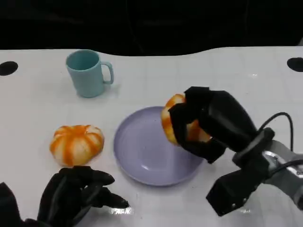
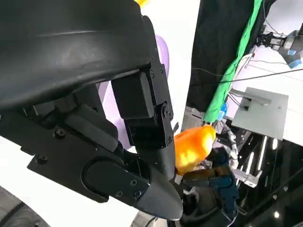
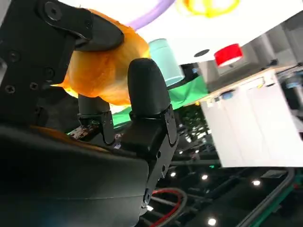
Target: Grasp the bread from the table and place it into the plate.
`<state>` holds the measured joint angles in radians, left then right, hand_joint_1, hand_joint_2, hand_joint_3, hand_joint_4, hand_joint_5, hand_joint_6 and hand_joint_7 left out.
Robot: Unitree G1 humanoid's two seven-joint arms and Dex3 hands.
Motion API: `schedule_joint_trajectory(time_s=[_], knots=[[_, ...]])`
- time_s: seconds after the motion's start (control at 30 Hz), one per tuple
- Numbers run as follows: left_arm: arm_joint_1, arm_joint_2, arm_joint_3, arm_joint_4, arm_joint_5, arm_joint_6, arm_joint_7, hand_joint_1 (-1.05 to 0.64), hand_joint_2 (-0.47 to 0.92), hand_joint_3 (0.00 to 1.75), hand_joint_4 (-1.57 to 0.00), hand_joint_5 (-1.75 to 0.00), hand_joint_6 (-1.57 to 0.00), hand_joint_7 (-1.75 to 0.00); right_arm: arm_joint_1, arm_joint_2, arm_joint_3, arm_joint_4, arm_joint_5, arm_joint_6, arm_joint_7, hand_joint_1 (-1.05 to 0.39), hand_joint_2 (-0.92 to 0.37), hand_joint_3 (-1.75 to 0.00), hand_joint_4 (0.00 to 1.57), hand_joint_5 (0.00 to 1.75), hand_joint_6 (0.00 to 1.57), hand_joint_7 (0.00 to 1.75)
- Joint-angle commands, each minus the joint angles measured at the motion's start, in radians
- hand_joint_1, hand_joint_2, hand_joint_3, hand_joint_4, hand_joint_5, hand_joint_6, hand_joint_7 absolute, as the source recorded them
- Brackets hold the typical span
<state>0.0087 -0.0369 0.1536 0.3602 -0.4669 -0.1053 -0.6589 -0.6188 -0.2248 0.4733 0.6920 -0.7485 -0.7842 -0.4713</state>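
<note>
My right hand grips an orange bread roll and holds it over the right part of the lilac plate. In the right wrist view the black fingers wrap around the roll, with the plate's rim beyond it. The left wrist view catches the same roll past my left hand. A second bread, orange with white stripes, lies on the table left of the plate. My left hand sits low at the front left, just below that bread, with its fingers apart and nothing in them.
A teal mug stands at the back left, its handle to the right. Two black round holes mark the white table's far corners. The table's back edge meets a dark background.
</note>
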Motion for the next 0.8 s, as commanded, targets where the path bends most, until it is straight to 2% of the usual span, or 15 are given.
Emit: schedule_joint_trajectory(time_s=[0.03, 0.17, 0.2, 0.3, 0.33, 0.4, 0.43, 0.5, 0.53, 0.57, 0.6, 0.7, 0.8], knots=[[0.005, 0.008, 0.001, -0.002, 0.008, -0.015, 0.004, -0.97, 0.79, 0.00, -1.57, -0.23, -1.55, 0.00, -0.033, 0.035, 0.009, 0.072, 0.014, -0.005, 0.015, -0.06, -0.17, -1.42, 1.05, 1.75, 0.81, 1.75], [0.009, 0.008, -0.002, -0.007, 0.015, -0.020, 0.009, -0.98, 0.80, 0.00, -1.57, -0.23, -1.56, 0.00, -0.057, 0.072, 0.017, 0.150, 0.021, -0.020, 0.031, -0.04, -0.23, -1.44, 1.01, 1.75, 0.85, 1.64], [0.011, 0.007, -0.003, -0.011, 0.015, -0.020, 0.012, -0.98, 0.80, 0.00, -1.57, -0.23, -1.56, 0.00, -0.063, 0.079, 0.019, 0.166, 0.021, -0.019, 0.041, -0.04, -0.23, -1.45, 0.99, 1.72, 0.86, 1.55], [0.014, 0.005, -0.005, -0.016, 0.022, -0.026, 0.017, -0.99, 0.80, 0.00, -1.57, -0.23, -1.56, 0.00, -0.077, 0.092, 0.023, 0.199, 0.020, -0.015, 0.062, -0.06, -0.25, -1.37, 0.97, 1.53, 0.95, 1.08], [0.015, 0.004, -0.005, -0.020, 0.022, -0.022, 0.019, -0.99, 0.80, 0.00, -1.57, -0.23, -1.56, 0.00, -0.079, 0.096, 0.024, 0.204, 0.022, -0.004, 0.078, -0.07, -0.25, -1.35, 0.97, 1.51, 0.97, 1.03], [0.017, 0.005, -0.005, -0.025, 0.021, -0.015, 0.020, -0.99, 0.80, 0.00, -1.57, -0.22, -1.55, 0.00, -0.081, 0.102, 0.024, 0.209, 0.032, 0.020, 0.127, -0.14, -0.41, -0.92, 0.88, 1.38, 0.91, 0.79], [0.018, 0.005, -0.006, -0.028, 0.021, -0.010, 0.023, -1.00, 0.80, 0.00, -1.57, -0.22, -1.56, 0.00, -0.081, 0.101, 0.024, 0.208, 0.040, 0.027, 0.159, -0.19, -0.52, -0.70, 0.78, 1.22, 0.85, 0.60], [0.017, 0.005, -0.006, -0.030, 0.019, -0.006, 0.026, -1.00, 0.79, 0.00, -1.57, -0.22, -1.56, 0.00, -0.081, 0.093, 0.026, 0.202, 0.050, 0.032, 0.211, -0.25, -0.62, -0.53, 0.68, 0.96, 0.80, 0.38], [0.017, 0.005, -0.006, -0.029, 0.018, -0.005, 0.025, -1.00, 0.79, 0.00, -1.57, -0.22, -1.56, 0.00, -0.081, 0.087, 0.027, 0.197, 0.052, 0.035, 0.234, -0.32, -0.72, -0.38, 0.57, 0.77, 0.72, 0.24], [0.016, 0.005, -0.005, -0.029, 0.016, -0.003, 0.023, -1.00, 0.79, 0.00, -1.57, -0.22, -1.56, 0.00, -0.081, 0.083, 0.027, 0.191, 0.057, 0.041, 0.261, -0.36, -0.80, -0.25, 0.52, 0.67, 0.68, 0.16], [0.016, 0.005, -0.005, -0.029, 0.015, -0.002, 0.023, -1.00, 0.79, 0.00, -1.57, -0.22, -1.56, 0.00, -0.079, 0.080, 0.025, 0.185, 0.065, 0.047, 0.289, -0.43, -0.87, -0.16, 0.41, 0.56, 0.59, 0.08], [0.017, 0.006, -0.006, -0.031, 0.017, -0.002, 0.024, -1.00, 0.78, 0.00, -1.57, -0.22, -1.56, 0.00, -0.068, 0.072, 0.013, 0.157, 0.097, 0.064, 0.369, -0.55, -0.92, -0.15, 0.20, 0.43, 0.41, 0.01], [0.017, 0.007, -0.007, -0.029, 0.021, -0.009, 0.022, -1.00, 0.79, 0.00, -1.57, -0.22, -1.55, 0.00, -0.050, 0.063, 0.003, 0.110, 0.130, 0.089, 0.438, -0.63, -0.92, -0.21, 0.05, 0.38, 0.29, 0.00]])
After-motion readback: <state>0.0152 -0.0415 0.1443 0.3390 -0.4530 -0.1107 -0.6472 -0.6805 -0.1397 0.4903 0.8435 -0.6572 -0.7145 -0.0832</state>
